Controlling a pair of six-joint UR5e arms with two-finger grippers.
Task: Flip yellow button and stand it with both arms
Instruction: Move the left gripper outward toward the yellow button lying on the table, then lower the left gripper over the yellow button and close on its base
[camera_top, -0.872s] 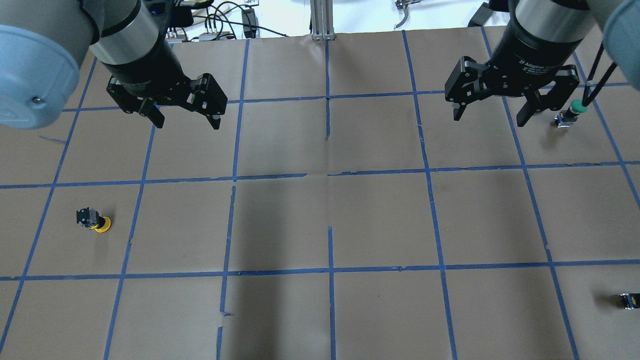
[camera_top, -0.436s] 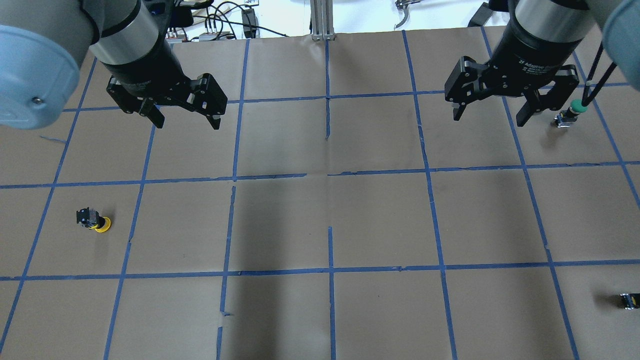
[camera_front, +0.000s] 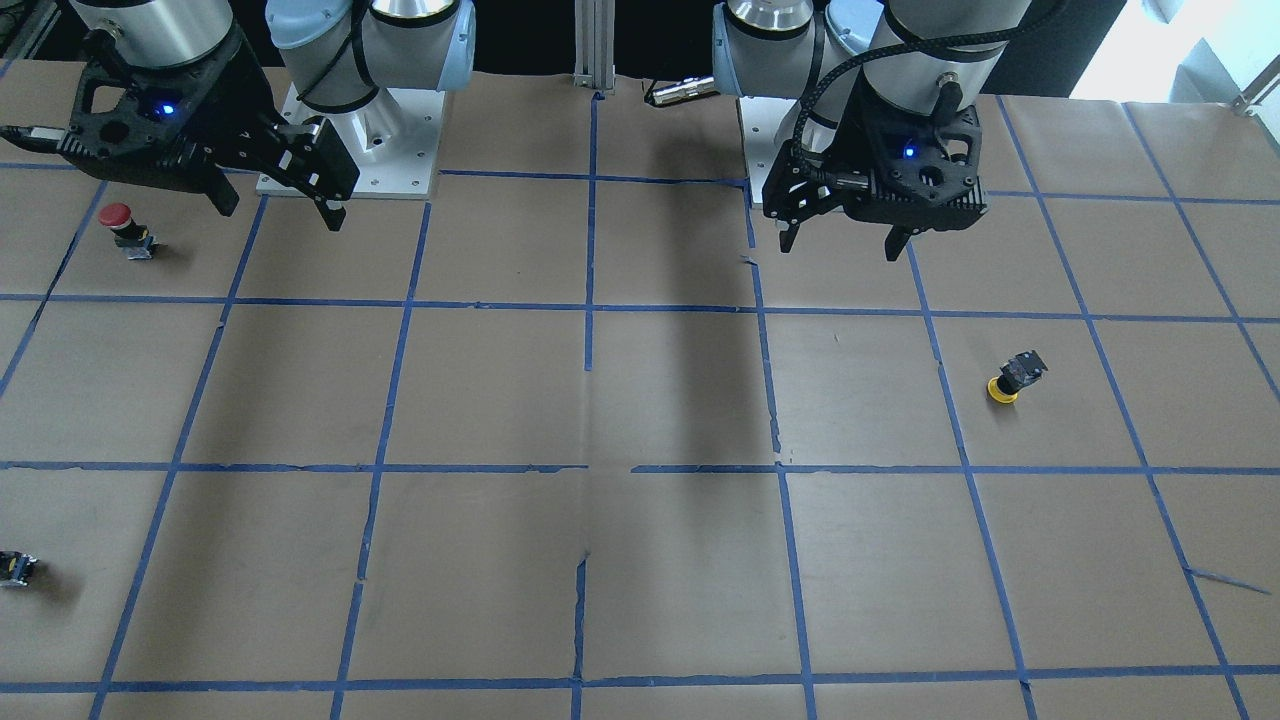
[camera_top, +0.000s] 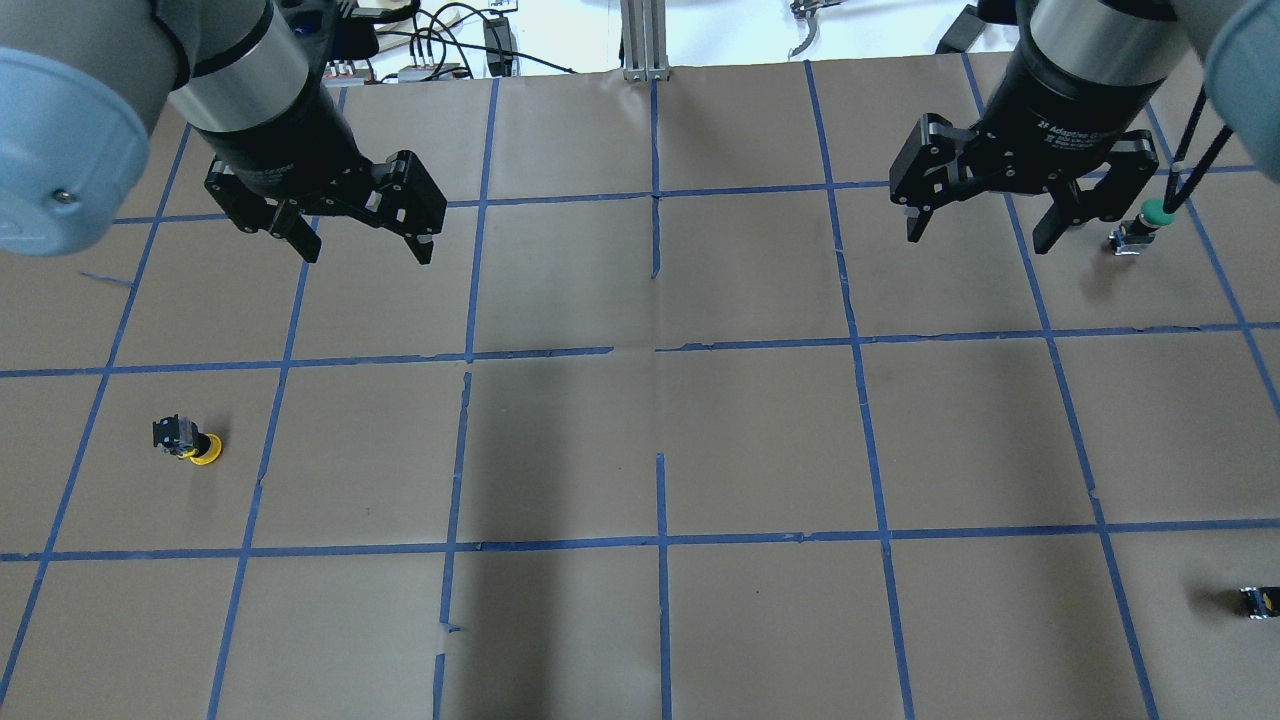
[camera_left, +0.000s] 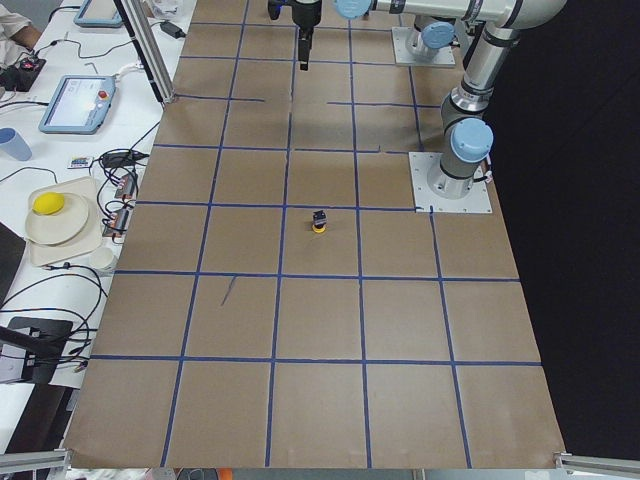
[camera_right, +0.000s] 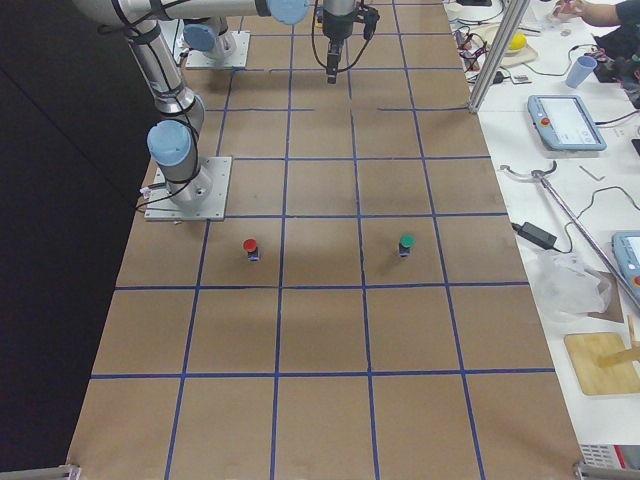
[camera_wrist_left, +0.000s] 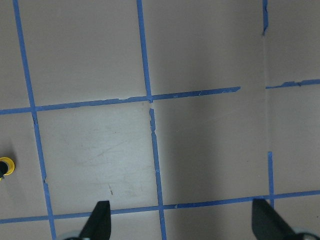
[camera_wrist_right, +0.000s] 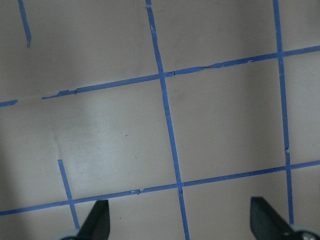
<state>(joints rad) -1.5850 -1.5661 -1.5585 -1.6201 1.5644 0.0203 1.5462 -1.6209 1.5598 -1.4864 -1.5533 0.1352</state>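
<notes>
The yellow button (camera_top: 190, 443) sits on the brown paper at the near left of the overhead view, and seems to rest on its yellow cap with the black body up. It also shows in the front view (camera_front: 1012, 378) and the left side view (camera_left: 319, 222). Its cap peeks in at the left edge of the left wrist view (camera_wrist_left: 5, 167). My left gripper (camera_top: 365, 250) hangs open and empty, high above the table, farther back and to the right of the button. My right gripper (camera_top: 977, 238) is open and empty at the far right.
A green-capped button (camera_top: 1140, 225) stands just right of my right gripper. A red-capped button (camera_front: 125, 228) stands by the right arm's side. Its black body shows at the near right edge. Blue tape lines grid the paper.
My left gripper has shifted slightly left in the overhead view, still open. The right arm and the yellow button have not moved.
</notes>
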